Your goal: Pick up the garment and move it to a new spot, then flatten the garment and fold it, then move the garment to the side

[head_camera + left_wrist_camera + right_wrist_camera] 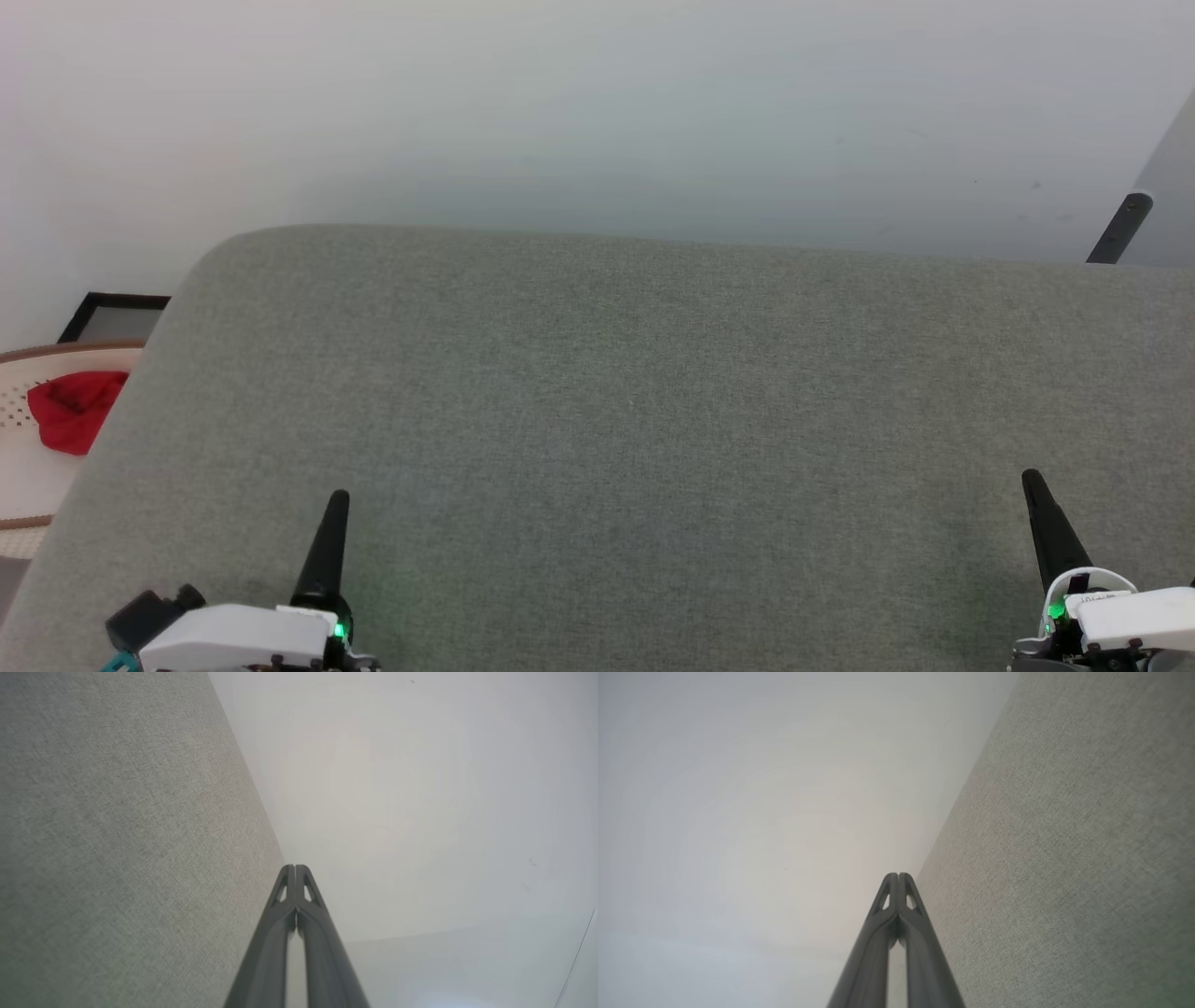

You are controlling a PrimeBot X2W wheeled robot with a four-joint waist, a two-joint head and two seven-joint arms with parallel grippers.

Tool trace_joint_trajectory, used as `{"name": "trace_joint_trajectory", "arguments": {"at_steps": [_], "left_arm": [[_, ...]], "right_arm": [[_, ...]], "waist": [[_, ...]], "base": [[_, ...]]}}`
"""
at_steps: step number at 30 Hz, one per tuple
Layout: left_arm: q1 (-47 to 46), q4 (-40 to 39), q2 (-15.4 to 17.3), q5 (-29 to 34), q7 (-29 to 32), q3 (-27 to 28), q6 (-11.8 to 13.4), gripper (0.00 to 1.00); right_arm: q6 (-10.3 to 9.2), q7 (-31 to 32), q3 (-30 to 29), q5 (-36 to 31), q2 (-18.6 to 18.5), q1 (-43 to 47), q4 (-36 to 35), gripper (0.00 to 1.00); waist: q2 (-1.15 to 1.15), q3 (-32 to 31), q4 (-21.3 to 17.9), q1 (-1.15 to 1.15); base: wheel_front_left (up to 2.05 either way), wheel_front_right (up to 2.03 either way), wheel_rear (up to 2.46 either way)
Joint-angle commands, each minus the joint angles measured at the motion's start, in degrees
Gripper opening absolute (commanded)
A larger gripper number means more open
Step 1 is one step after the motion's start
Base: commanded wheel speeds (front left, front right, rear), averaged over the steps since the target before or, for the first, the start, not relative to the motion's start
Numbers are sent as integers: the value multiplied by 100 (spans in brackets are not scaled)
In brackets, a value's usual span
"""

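Observation:
The garment is in a white basket at the left. My left gripper (338, 500) stands at the lower left over the grey fabric surface (597, 420), its two dark fingers pressed together and holding nothing. At the lower right my right gripper (1031, 479) is shut and empty as well. In the left wrist view the left gripper (295, 868) has its tips touching, with the grey fabric surface (117, 835) to its left. In the right wrist view the right gripper (899, 876) is closed the same way beside the grey fabric surface (1064, 858).
The garment, a small plain red cloth (73, 409), lies in a white basket (19, 467) with a brown rim, off the surface's left edge. A black-framed panel (112, 317) stands behind it. A dark slanted leg (1118, 229) shows at the far right. A pale wall runs behind.

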Motion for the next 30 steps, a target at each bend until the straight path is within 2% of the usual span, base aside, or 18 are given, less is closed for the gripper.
{"name": "trace_joint_trajectory", "arguments": {"at_steps": [1,30], "left_arm": [[-112,-3,-6,-171,36,35,-32,0],[-314,167,-74,-1318,371,152,-62,0]], "right_arm": [[3,28,7,147,2,-98,11,0],[2,185,26,1222,66,-302,299,0]], "waist": [[0,-3,0,0],[0,-41,-3,0]], "base": [[0,0,0],[0,0,0]]}}
